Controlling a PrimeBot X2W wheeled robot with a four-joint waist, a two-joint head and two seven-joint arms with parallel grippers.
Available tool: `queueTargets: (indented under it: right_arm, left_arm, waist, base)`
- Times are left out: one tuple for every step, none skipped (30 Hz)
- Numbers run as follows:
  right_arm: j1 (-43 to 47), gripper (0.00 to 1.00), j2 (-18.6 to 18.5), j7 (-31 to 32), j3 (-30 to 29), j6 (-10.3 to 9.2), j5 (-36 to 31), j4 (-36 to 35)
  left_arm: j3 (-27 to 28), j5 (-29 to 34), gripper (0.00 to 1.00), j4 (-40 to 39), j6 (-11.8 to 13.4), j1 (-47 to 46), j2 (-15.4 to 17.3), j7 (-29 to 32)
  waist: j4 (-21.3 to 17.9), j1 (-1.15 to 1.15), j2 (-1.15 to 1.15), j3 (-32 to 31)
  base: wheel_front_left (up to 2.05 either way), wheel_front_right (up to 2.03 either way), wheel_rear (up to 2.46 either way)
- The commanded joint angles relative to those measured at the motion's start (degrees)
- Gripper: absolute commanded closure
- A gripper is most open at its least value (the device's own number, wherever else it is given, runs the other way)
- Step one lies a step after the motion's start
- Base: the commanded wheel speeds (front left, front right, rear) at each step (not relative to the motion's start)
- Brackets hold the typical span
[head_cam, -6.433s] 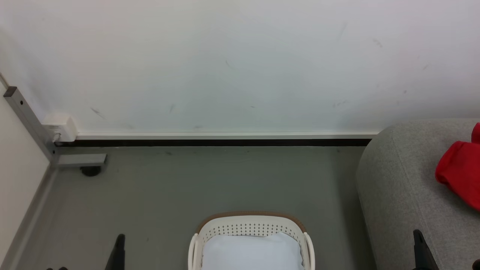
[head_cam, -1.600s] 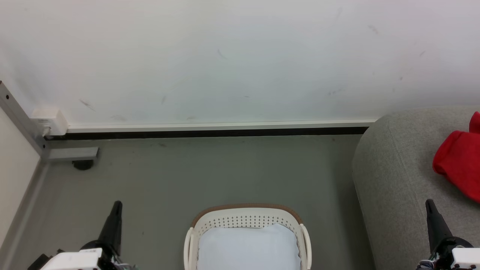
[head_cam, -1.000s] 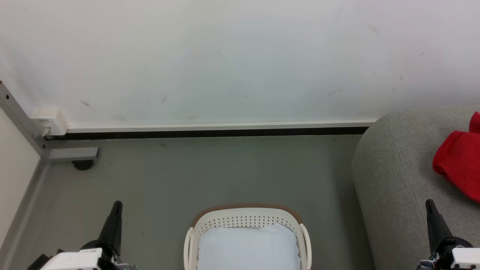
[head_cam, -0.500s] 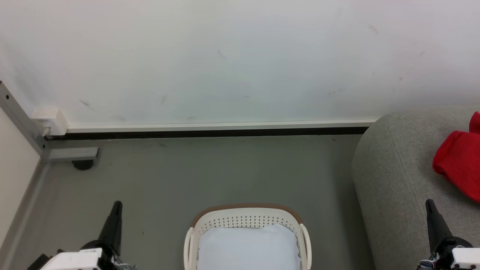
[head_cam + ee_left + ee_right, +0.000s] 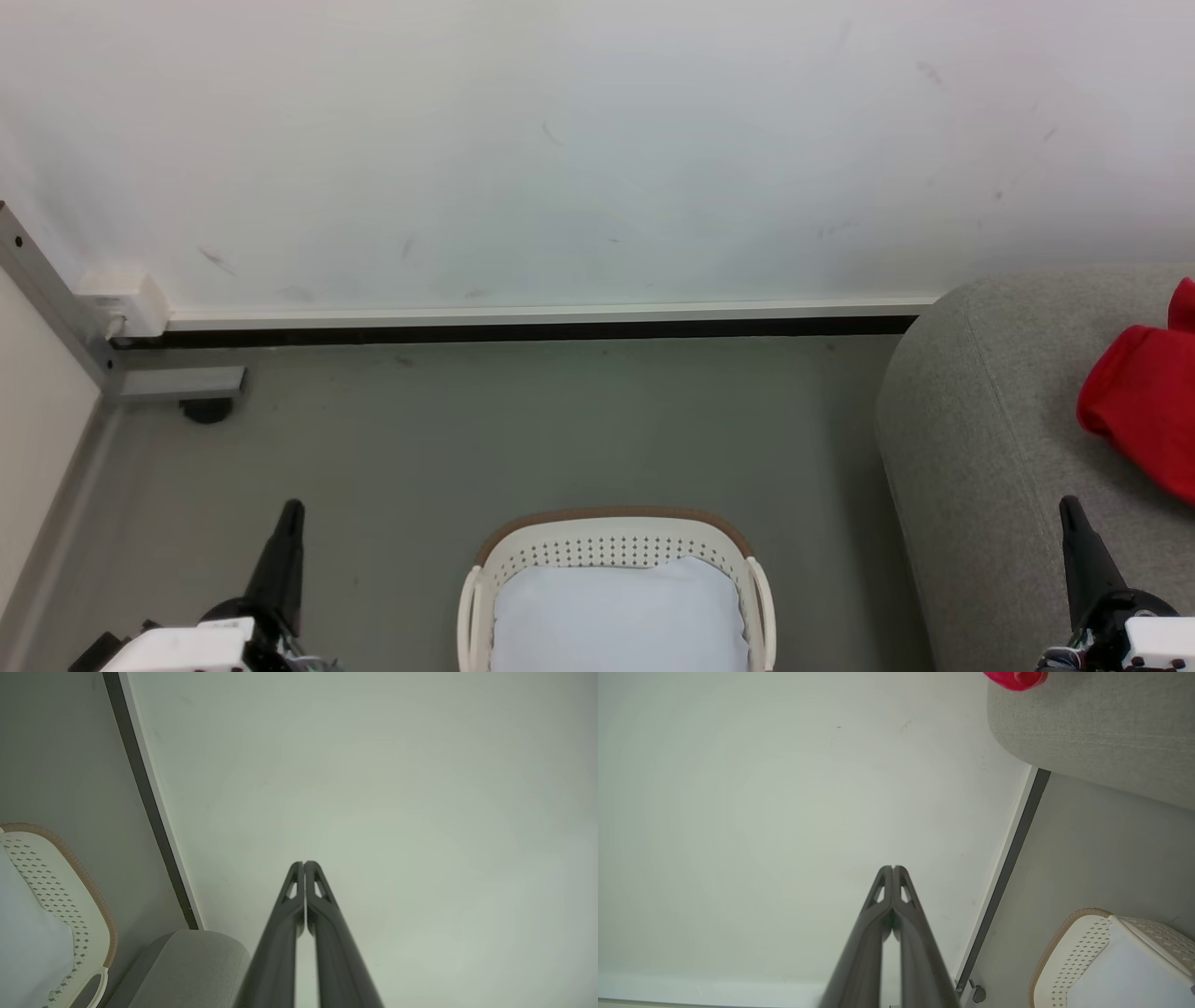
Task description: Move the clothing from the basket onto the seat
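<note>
The left tool [image 5: 291, 511] hung pressed together, empty, above the floor [image 5: 560, 429]. The basket [image 5: 611, 515] held a pale pad [image 5: 616, 611]. The red clothing [image 5: 1141, 411] lay on the seat [image 5: 971, 420], back from its left edge. The right tool [image 5: 1070, 511] was pressed together, empty.

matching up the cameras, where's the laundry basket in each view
Head view: basket bottom centre, on the floor.
Left wrist view: basket at the lower left edge.
Right wrist view: basket in the bottom right corner.
Shared landmark: dark baseboard strip, diagonal in both wrist views.
</note>
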Motion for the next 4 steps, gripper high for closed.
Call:
queueTargets:
  right_arm:
    - [-0.67, 1.00, -0.37, 0.19, -0.19, -0.12, 0.11, -0.15]
    - [-0.67, 1.00, -0.37, 0.19, -0.19, -0.12, 0.11, -0.15]
    - [-0.67, 1.00, -0.37, 0.20, -0.19, -0.12, 0.11, -0.15]
    - [-0.67, 1.00, -0.37, 0.19, -0.19, -0.12, 0.11, -0.15]
  left_arm:
    - [0.22, -0.58, 1.00, -0.09, 0.08, -0.53, 0.09, 0.26]
    - [0.22, -0.58, 1.00, -0.09, 0.08, -0.53, 0.09, 0.26]
    - [0.22, -0.58, 1.00, -0.09, 0.08, -0.53, 0.09, 0.26]
    - [0.22, -0.58, 1.00, -0.09, 0.08, -0.53, 0.09, 0.26]
  waist:
    - [0.00, 0.00, 0.00, 0.00]
    - [0.00, 0.00, 0.00, 0.00]
    - [0.00, 0.00, 0.00, 0.00]
    - [0.00, 0.00, 0.00, 0.00]
  base:
    - [0.00, 0.00, 0.00]
    - [0.00, 0.00, 0.00]
    - [0.00, 0.00, 0.00]
    - [0.00, 0.00, 0.00]
